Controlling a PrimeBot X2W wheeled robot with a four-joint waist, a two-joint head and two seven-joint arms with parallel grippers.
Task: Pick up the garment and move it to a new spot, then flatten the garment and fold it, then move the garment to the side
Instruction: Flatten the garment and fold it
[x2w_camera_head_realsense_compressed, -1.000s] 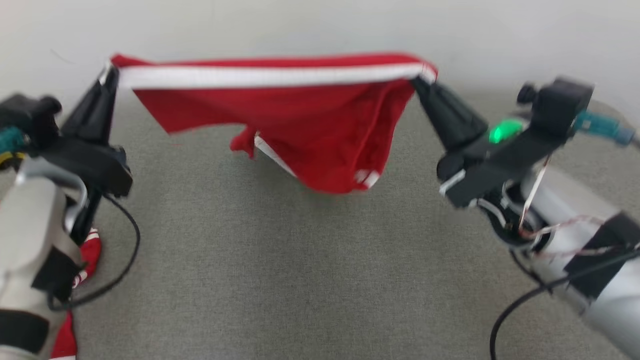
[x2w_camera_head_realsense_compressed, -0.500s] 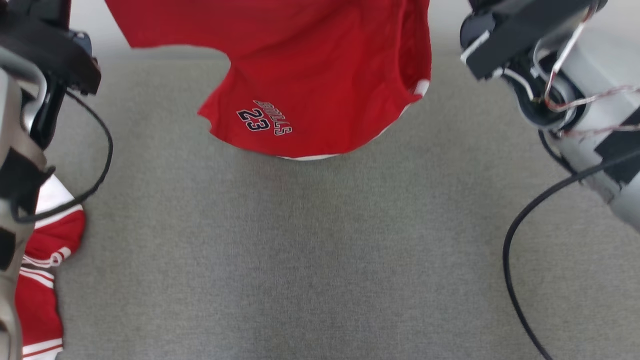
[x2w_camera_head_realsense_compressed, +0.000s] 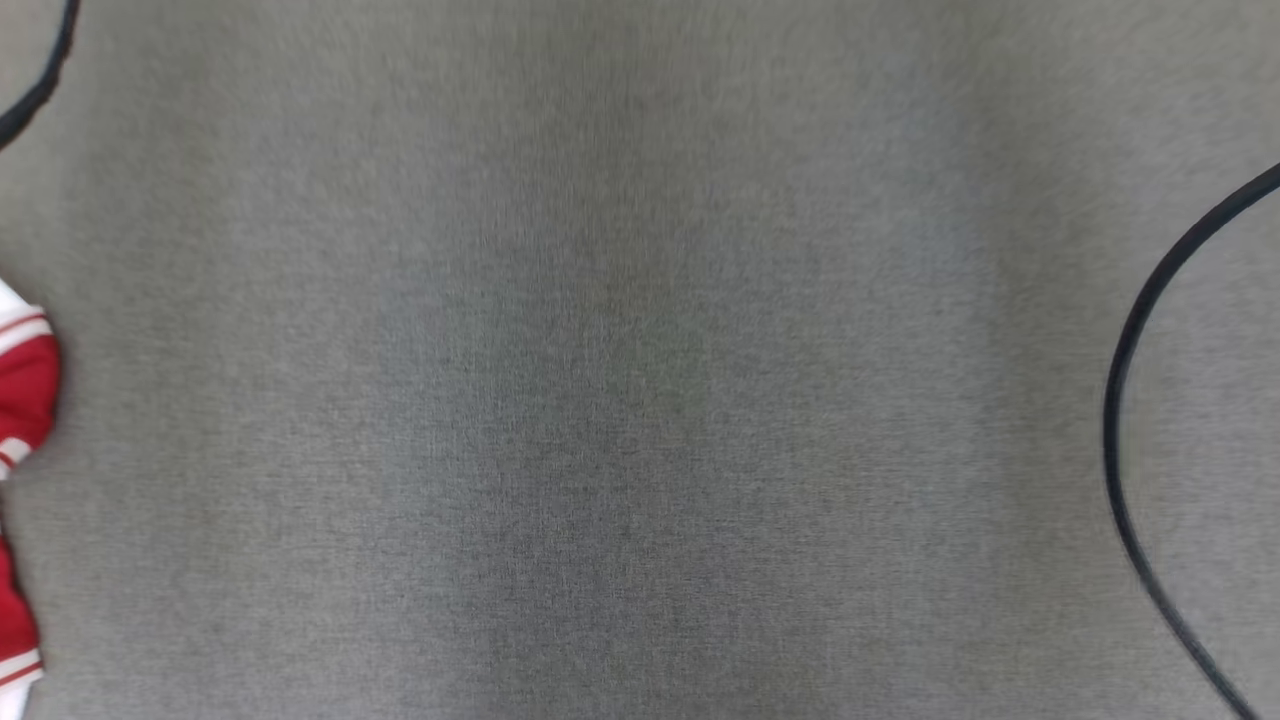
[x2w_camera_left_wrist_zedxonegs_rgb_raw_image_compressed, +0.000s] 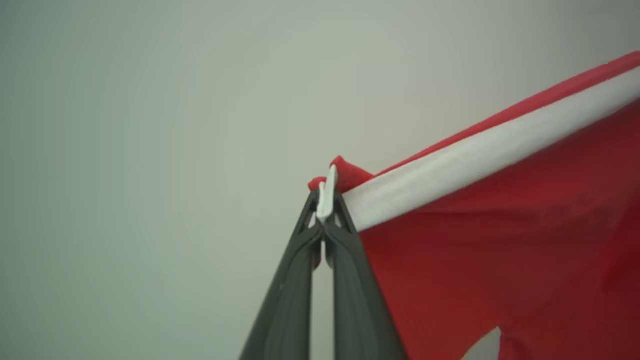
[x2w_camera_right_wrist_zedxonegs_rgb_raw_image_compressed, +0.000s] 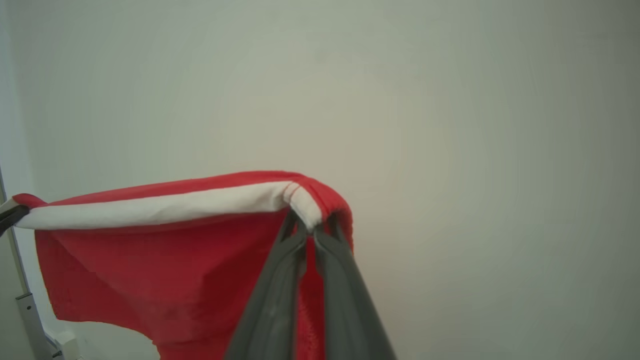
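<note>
The garment (x2w_camera_left_wrist_zedxonegs_rgb_raw_image_compressed: 500, 240) is red cloth with a white band along its top edge, and it hangs in the air in front of a pale wall. In the left wrist view my left gripper (x2w_camera_left_wrist_zedxonegs_rgb_raw_image_compressed: 324, 215) is shut on one end of that band. In the right wrist view the garment (x2w_camera_right_wrist_zedxonegs_rgb_raw_image_compressed: 150, 260) stretches away to the left, and my right gripper (x2w_camera_right_wrist_zedxonegs_rgb_raw_image_compressed: 310, 232) is shut on its other end. The band runs taut between the two grips. The cloth below it hangs loose.
The head view looks down on a grey cloth-covered table (x2w_camera_head_realsense_compressed: 640, 400). A black cable (x2w_camera_head_realsense_compressed: 1125, 400) loops at the right. Another red and white piece of clothing (x2w_camera_head_realsense_compressed: 25, 390) lies at the left edge. A metal post (x2w_camera_right_wrist_zedxonegs_rgb_raw_image_compressed: 27, 310) stands low left in the right wrist view.
The whole head picture has shifted, so the camera has moved. The held garment and both arms have passed out of its top edge. Both grips stay shut.
</note>
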